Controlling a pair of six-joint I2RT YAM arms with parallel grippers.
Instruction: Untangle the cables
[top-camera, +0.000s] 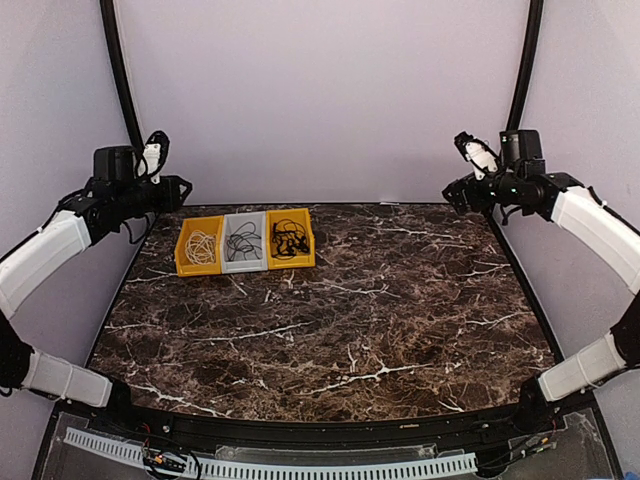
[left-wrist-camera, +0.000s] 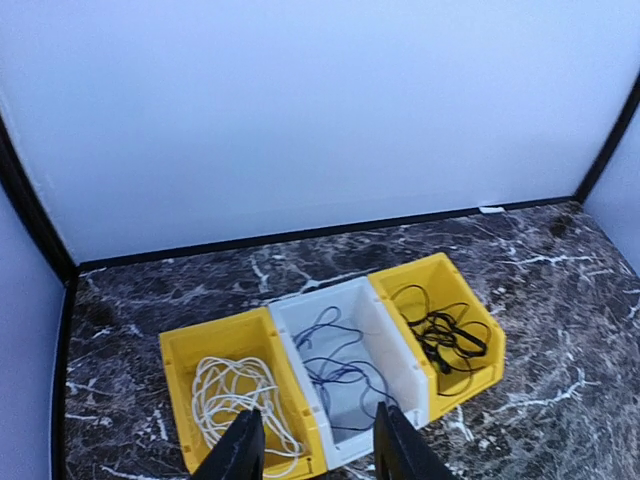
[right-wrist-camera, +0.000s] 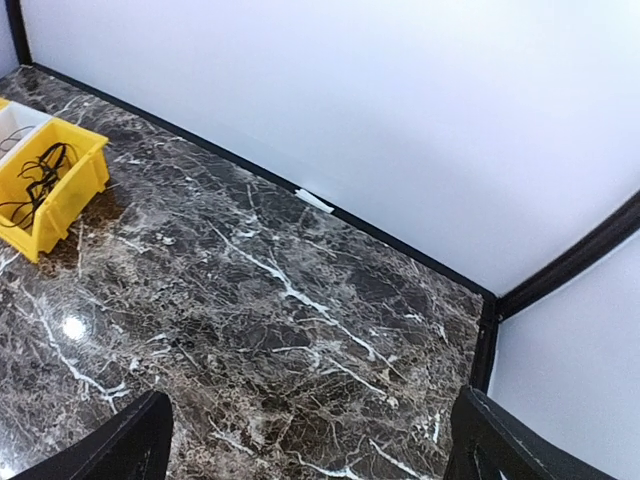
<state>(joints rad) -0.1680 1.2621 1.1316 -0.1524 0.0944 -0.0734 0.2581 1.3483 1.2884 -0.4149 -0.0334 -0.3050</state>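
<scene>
white cable (left-wrist-camera: 235, 400): coiled, left yellow bin (left-wrist-camera: 215, 330) | dark blue cable (left-wrist-camera: 335, 365): loose, middle bin (left-wrist-camera: 320, 300) | black cable (left-wrist-camera: 445, 335): tangled, right bin (left-wrist-camera: 420, 270)

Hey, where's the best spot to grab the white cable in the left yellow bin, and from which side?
Probably from straight above. The white cable lies as a flat, loose coil, and the walls of the yellow bin block any approach from the sides. Pinch across the strands where the loops overlap, near the coil's middle.

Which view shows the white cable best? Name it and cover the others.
Left wrist view: the white cable lies coiled in the left yellow bin, close and from above. The top external view shows the white cable small and distant. The right wrist view misses it.
</scene>
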